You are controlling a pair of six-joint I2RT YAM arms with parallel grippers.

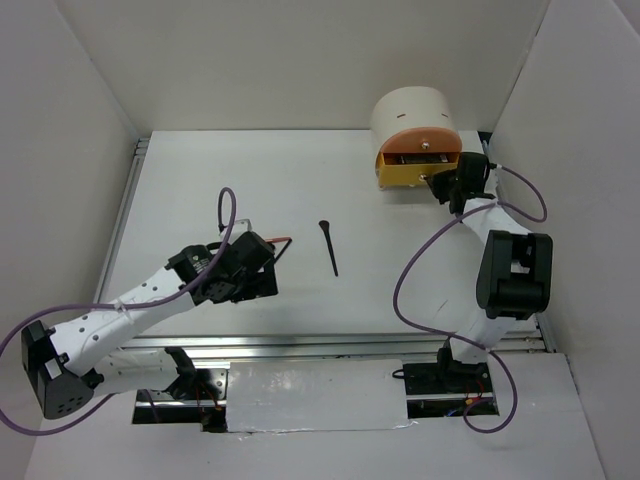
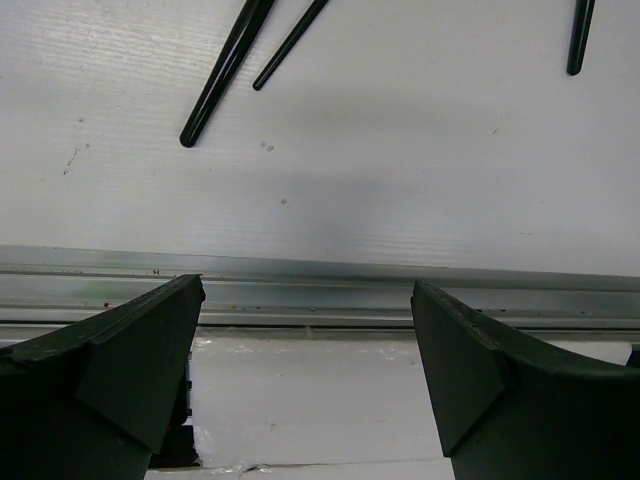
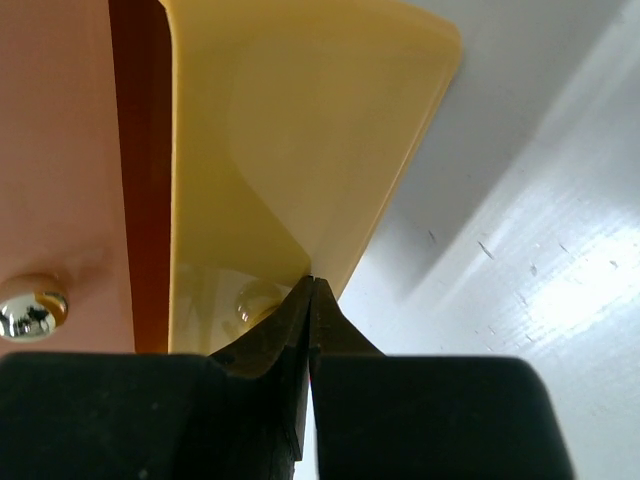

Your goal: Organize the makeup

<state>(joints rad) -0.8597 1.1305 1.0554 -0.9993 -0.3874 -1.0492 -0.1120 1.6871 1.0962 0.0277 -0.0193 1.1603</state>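
Left tool [image 2: 308, 290] is gaping wide with nothing between its dark fingers [image 2: 120, 365], hovering over the white table [image 2: 400, 160] by a metal edge rail [image 2: 560, 290]. Right tool [image 3: 312, 300] is pinching fully closed, tips against the yellow drawer [image 3: 280, 130] of the cream round-topped box [image 1: 412, 115], beside a brass knob [image 3: 255, 300]. A thin black makeup brush [image 1: 329, 248] is lying mid-table, well apart from both tools, long axis running far to near, thicker end pointing away from the arms. A slim black stick [image 2: 222, 75] and a thinner black stick [image 2: 290, 45] are slanting side by side, and a coral-pink stick [image 1: 281, 240] is poking out beside the left tool.
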